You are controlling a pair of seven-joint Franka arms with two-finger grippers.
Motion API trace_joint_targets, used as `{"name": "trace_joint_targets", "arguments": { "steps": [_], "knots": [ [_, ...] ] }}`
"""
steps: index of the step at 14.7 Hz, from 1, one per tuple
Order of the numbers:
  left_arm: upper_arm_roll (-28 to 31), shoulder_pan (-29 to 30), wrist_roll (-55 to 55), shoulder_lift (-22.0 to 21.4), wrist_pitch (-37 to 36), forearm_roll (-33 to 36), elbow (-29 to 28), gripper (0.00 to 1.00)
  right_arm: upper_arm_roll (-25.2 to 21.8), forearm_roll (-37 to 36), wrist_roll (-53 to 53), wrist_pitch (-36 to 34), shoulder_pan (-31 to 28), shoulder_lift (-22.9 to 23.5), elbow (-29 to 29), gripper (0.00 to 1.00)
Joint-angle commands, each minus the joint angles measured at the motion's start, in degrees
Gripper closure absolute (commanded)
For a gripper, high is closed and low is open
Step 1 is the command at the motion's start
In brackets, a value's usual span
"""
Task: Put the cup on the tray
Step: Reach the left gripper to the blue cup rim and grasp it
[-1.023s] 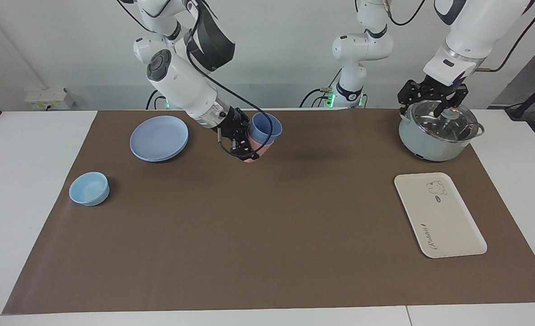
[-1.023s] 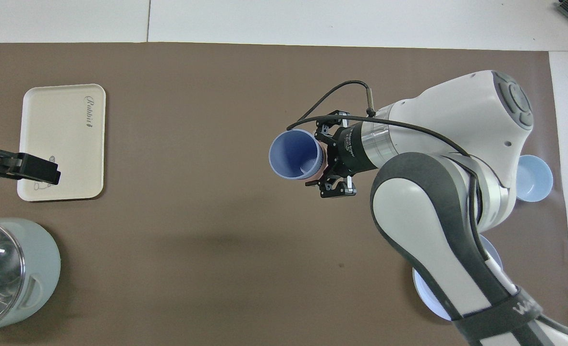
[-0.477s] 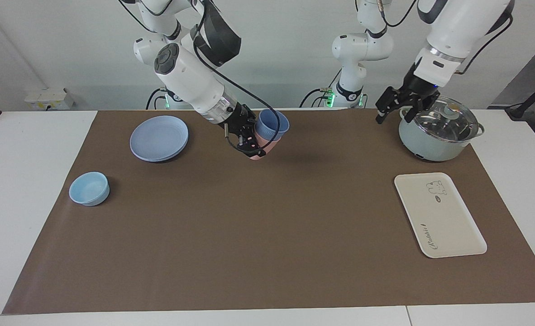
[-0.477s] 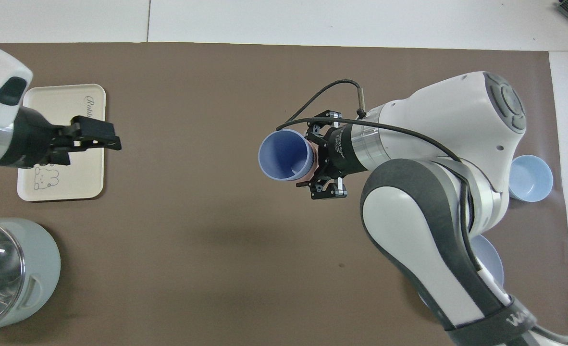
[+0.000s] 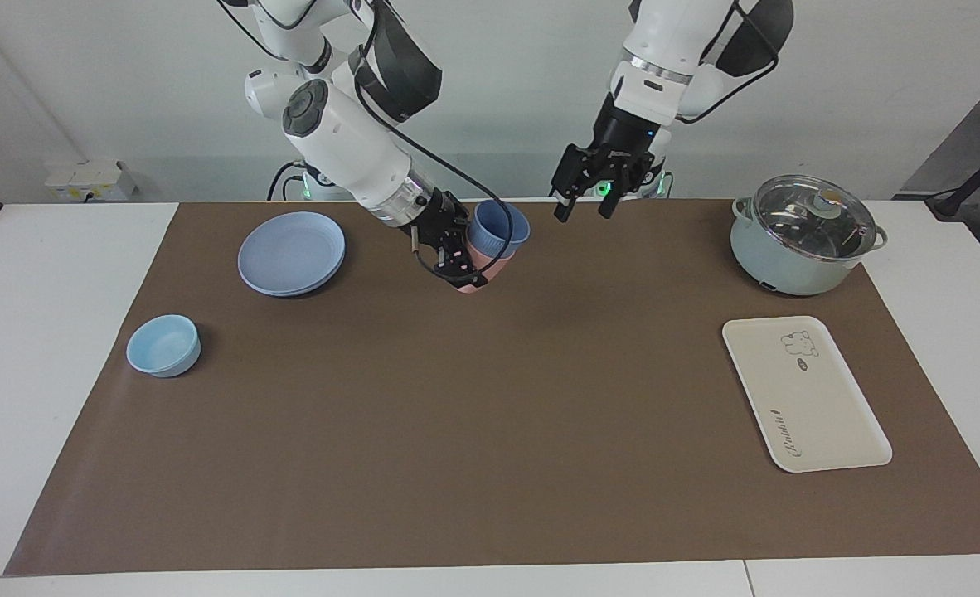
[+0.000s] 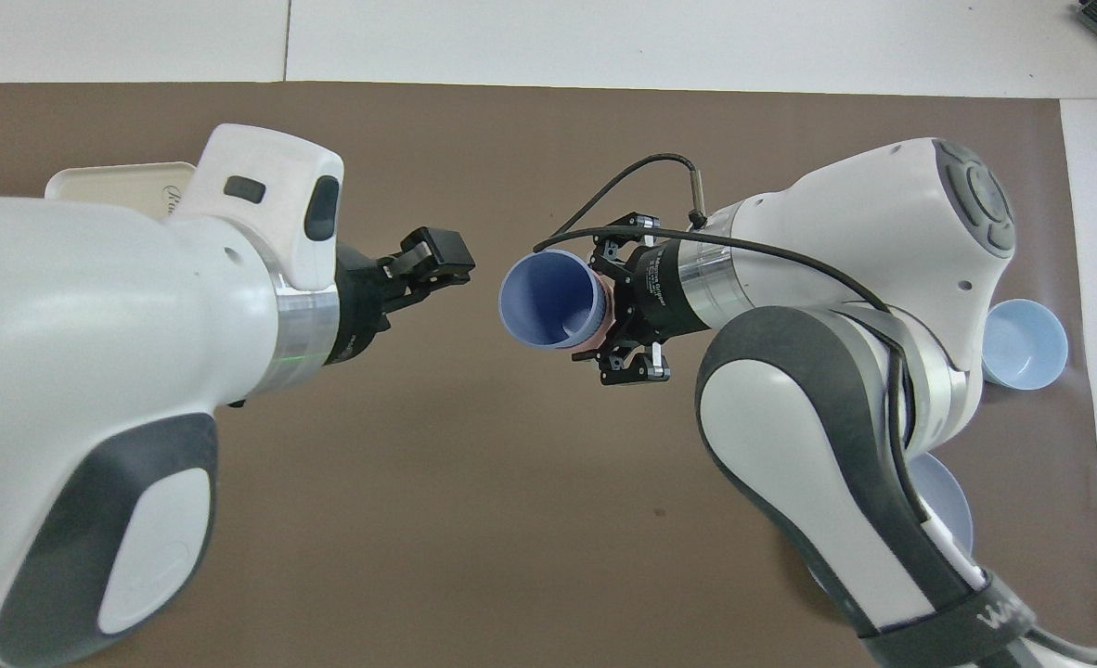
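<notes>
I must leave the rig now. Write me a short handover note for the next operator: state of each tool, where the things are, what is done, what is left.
Right tool: shut on the stacked cups, blue cup nested in the pink cup, held tilted in the air over the mat, beside the round blue plate.
Left tool: open, empty, in the air close to the blue cup's mouth.
Tray: bare, on the mat at the left arm's end, farther from the robots than the pot.
Done: cups lifted.
Left: likely the left tool takes the blue cup out of the pink one and sets it on the tray.
</notes>
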Motion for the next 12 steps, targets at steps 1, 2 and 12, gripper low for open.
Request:
{"name": "trace_joint_targets", "arguments": {
  "steps": [1,2,12],
  "knots": [
    [1.17,-3.85,-2.51,-1.04,4.83,-1.36,-3.45,0.29,-0.04,-1.35,1.80,-0.20,0.10,0.29,1.03,1.00],
    [1.17,-4.21,-2.60,-0.77,6.68,-1.36,-4.94,0.31,-0.04,-1.35,1.71,-0.20,0.10,0.21,1.03,1.00],
    [1.17,-7.47,-4.54,2.22,14.43,-1.36,-6.27,1.00,-0.04,-2.40,1.45,-0.29,0.10,0.12,1.03,1.00]
  ]
}}
